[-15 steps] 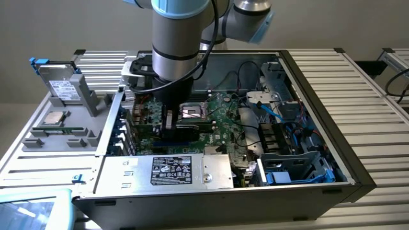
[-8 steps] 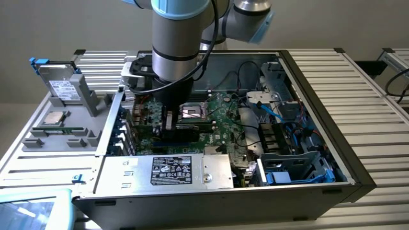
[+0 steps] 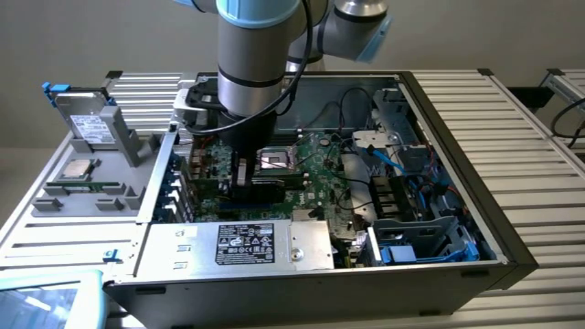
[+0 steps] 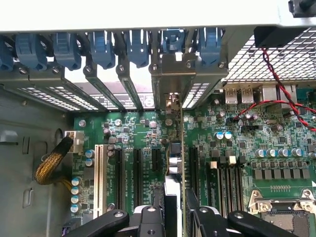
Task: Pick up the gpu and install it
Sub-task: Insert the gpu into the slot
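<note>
Wrist view has your gripper (image 4: 175, 217) clamped on the gpu (image 4: 174, 163), standing edge-on over a motherboard (image 4: 133, 133) slot, bracket (image 4: 173, 79) at the case's rear opening. If it's tilted or offset, pushing down could jam the connector or bend that bracket.

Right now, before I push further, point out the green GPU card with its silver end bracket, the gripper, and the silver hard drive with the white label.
GPU (image 4: 174, 163): wrist view, top edge of the card standing over the slots.
Gripper (image 4: 174, 217): wrist view, midway between its black fingertips.
Hard drive (image 3: 89, 123): exterior view, white label.
</note>
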`<action>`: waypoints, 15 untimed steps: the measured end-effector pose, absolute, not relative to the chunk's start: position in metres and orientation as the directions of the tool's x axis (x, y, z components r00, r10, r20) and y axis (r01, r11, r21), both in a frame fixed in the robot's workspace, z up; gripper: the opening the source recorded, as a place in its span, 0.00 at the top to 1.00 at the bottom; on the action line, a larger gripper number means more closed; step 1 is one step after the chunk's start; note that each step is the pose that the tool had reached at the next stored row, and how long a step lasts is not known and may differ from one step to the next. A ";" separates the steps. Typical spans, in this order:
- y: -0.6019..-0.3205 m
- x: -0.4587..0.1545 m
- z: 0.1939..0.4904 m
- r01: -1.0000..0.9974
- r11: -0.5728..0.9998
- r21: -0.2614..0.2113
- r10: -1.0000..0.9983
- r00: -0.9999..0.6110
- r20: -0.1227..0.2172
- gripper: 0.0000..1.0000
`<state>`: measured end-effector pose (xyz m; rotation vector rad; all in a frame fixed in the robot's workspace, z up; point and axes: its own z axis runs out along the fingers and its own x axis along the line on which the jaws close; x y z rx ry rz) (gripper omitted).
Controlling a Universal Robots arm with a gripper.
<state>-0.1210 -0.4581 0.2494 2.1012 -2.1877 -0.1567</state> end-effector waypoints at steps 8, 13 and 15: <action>-0.458 -0.122 0.249 -0.988 0.040 0.146 -0.999 -0.040 0.003 0.72; -0.458 -0.123 0.249 -0.989 0.040 0.146 -0.999 -0.040 0.003 0.72; -0.458 -0.124 0.248 -0.989 0.040 0.145 -0.999 -0.040 0.002 0.72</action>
